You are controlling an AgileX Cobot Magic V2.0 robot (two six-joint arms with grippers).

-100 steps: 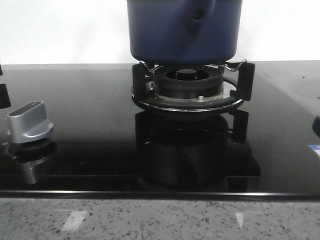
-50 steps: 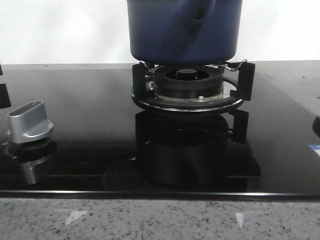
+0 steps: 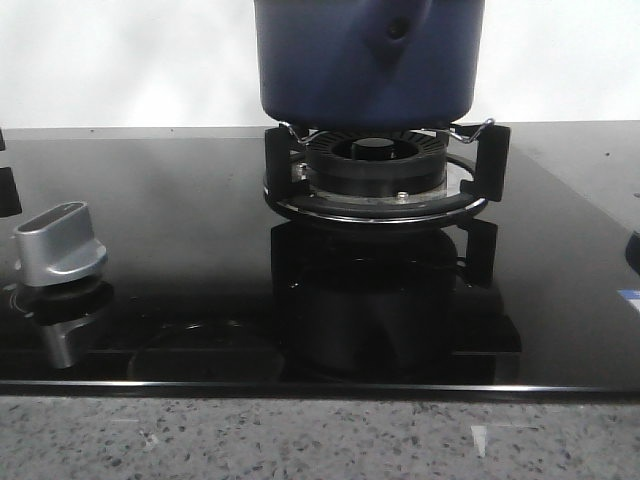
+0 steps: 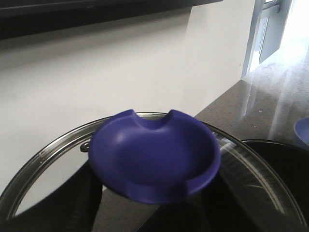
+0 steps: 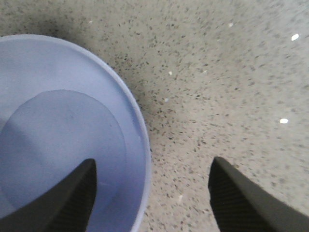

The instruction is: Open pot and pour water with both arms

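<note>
On the black burner ring with prongs, in the front view, stands the large dark blue round matte pot, its handle stub with a small round hole facing the camera. The ring sits on a glossy black glass hob, and a silver control knob stands at the hob's left side. A speckled grey stone tabletop runs along the front edge. Neither arm shows here.

In the left wrist view, a blue dish-shaped lid knob with a notch in its far rim fills the middle, set on a round glass lid with a metal rim. The left tool's fingers are dark shapes beside the knob, and I cannot tell whether they grip it.

In the right wrist view, the right tool hangs with its two dark fingers wide apart, one over a pale blue round bowl, the other over the speckled tabletop.
</note>
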